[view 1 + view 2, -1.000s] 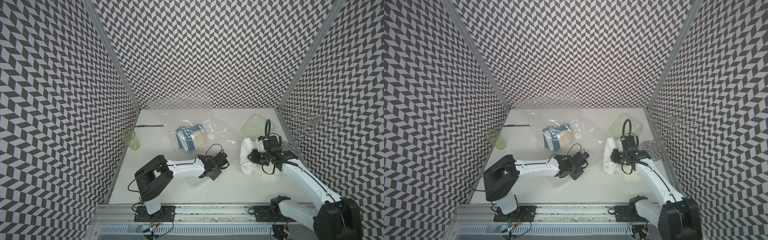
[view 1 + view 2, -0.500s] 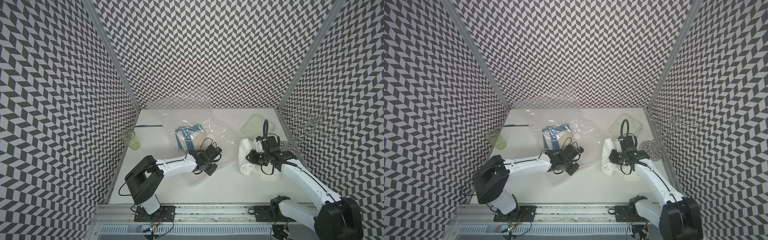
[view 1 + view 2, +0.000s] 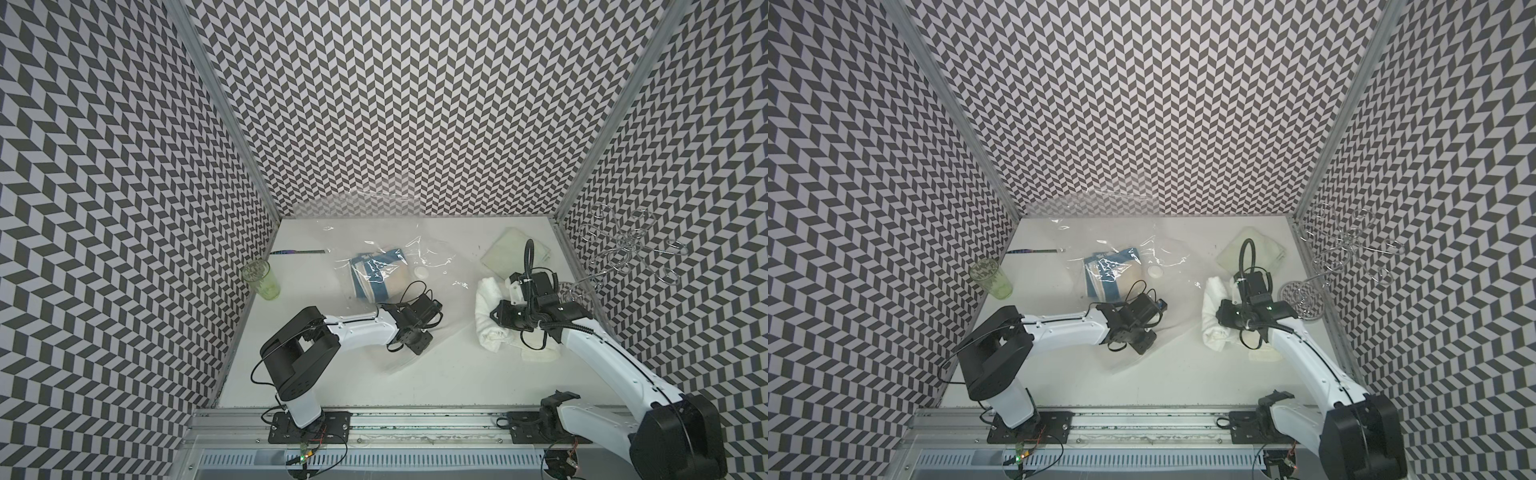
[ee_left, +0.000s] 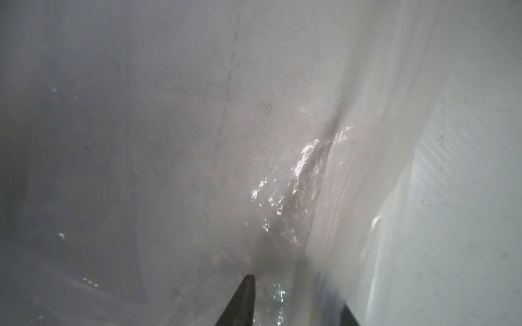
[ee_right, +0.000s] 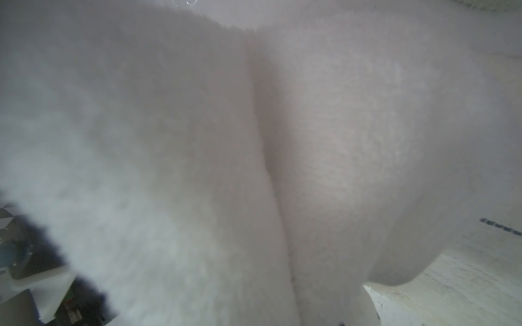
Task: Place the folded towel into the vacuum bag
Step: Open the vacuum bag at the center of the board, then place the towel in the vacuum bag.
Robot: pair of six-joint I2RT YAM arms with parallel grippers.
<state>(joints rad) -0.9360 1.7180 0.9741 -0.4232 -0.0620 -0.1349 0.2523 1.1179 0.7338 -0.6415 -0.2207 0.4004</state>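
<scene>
Farthest left on the bench (image 3: 332,374) a green tumbler (image 3: 262,279) stands upright near the wall, and behind it a thin dark stick (image 3: 297,252) lies flat. Next comes the vacuum bag (image 3: 432,253), a clear, crinkled sheet spread from the back wall toward the front. A blue-and-tan folded bundle (image 3: 376,278) shows through it, with the round white valve cap (image 3: 421,272) just beside that.

My left claw (image 4: 293,306) is down over the front part of the bag. In the left wrist view one dark finger (image 4: 240,304) shows sharp and the other only as a blur, with a shiny crease of plastic running between them. I cannot tell whether they pinch the film or merely straddle it.

Right of the bag, apart from it and outside it, is the folded towel (image 3: 484,307), white and bunched into a roll. My right claw (image 3: 496,313) is buried in its middle and closed on it. The right wrist view is filled with blurred white pile whose fold narrows toward my fingers.

Behind that arm a pale green cloth (image 3: 505,249) lies flat, and a wire rack (image 3: 619,253) stands at the right wall.
</scene>
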